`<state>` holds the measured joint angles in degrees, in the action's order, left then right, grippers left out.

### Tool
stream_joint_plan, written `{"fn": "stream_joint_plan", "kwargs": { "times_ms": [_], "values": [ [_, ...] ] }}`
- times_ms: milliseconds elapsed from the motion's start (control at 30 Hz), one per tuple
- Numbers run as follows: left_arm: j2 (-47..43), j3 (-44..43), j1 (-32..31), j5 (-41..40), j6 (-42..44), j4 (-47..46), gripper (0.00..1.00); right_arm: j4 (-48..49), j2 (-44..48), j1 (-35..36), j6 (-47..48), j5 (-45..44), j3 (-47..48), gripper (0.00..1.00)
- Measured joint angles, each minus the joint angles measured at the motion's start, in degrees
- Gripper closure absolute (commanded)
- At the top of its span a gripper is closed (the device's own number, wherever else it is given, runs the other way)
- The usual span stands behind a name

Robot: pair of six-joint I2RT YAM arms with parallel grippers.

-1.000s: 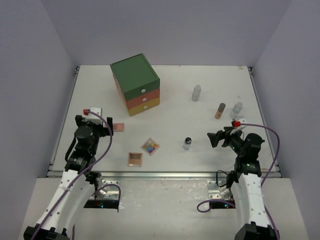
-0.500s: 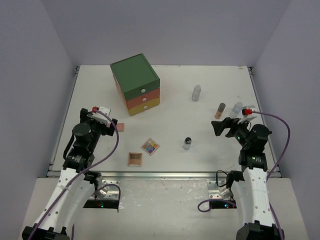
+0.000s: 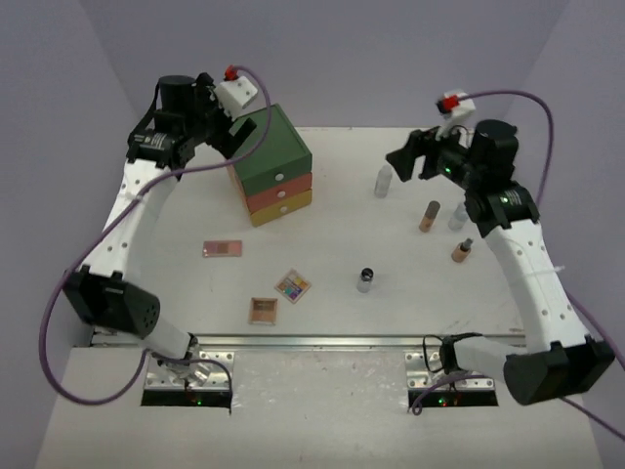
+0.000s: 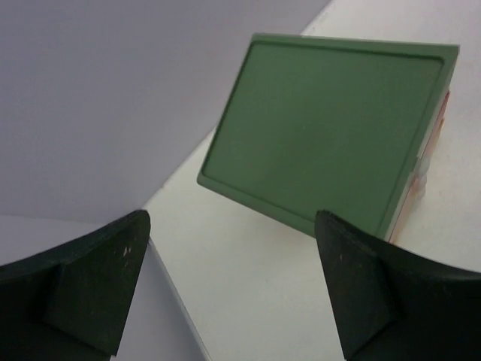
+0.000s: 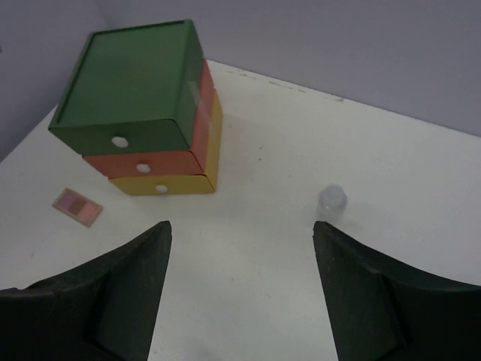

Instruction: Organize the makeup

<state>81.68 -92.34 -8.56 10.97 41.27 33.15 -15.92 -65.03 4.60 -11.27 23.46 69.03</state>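
1. Changed since a second ago: left pincer (image 3: pixel 234 132) lifted from low beside the pink palette (image 3: pixel 222 249) to high over the far-left corner of the drawer box (image 3: pixel 266 166). Right pincer (image 3: pixel 410 159) lifted from the near right of the counter (image 3: pixel 342 230) to the far side, just beside the clear bottle (image 3: pixel 384 181).
2. Left pincer state: released, fingers spread wide, nothing between them. Seen from its wrist: only the green top of the drawer box and bare counter.
3. Right pincer state: released, likewise carrying nothing. Seen from its wrist: drawer box, pink palette and clear bottle, all lying well below.
4. Palettes, all loose on the counter: pink at near left, in much the same place as before; tan palette (image 3: pixel 263 311) near the front edge; multicolour palette (image 3: pixel 292 286) just beside it.
5. Bottles: black-capped jar (image 3: pixel 365 280) at near centre; amber bottle (image 3: pixel 430 216), a pale bottle (image 3: pixel 459 217) and a small tan bottle (image 3: pixel 461 250) grouped at the right, upright.
6. Drawer box: all three drawers shut.
7. Judged meaning for the task: no item stowed yet, sorting at its very start. Likely a repositioning, with the left side set to open a drawer and the right to reach for the drawer box.
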Motion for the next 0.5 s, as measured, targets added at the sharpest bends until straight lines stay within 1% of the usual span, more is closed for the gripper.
{"fn": "stream_joint_plan", "kwargs": {
  "times_ms": [33, 67, 133, 167, 267, 400, 500],
  "values": [
    [5.4, -5.4, 0.0, 0.0, -0.9, 2.4, 0.12, -1.1, -3.1, 4.3, 1.4, -3.1, 3.7, 0.30],
    [9.3, -9.0, 0.0, -0.1, -1.8, 4.6, 0.12, -2.5, -5.6, 7.8, 2.1, -5.8, 6.3, 0.35],
    [15.3, -13.8, 0.0, -0.9, -4.0, 9.9, 0.12, -6.3, -10.0, 12.6, 1.8, -11.1, 10.3, 0.40],
    [17.2, -14.8, 0.0, -1.3, -5.0, 11.3, 0.11, -7.8, -12.0, 14.1, 1.2, -13.5, 11.7, 0.42],
    [19.8, -14.7, 0.3, -2.4, -7.9, 14.1, 0.11, -10.1, -16.8, 18.6, -0.6, -20.7, 13.5, 0.43],
    [20.0, -14.2, 0.4, -2.8, -11.7, 13.3, 0.11, -10.5, -23.9, 26.7, -1.0, -29.1, 15.2, 0.44],
    [20.5, -14.2, 0.4, -2.8, -14.6, 11.2, 0.12, -9.7, -30.2, 32.1, -1.6, -31.1, 18.2, 0.45]
  ]
}}
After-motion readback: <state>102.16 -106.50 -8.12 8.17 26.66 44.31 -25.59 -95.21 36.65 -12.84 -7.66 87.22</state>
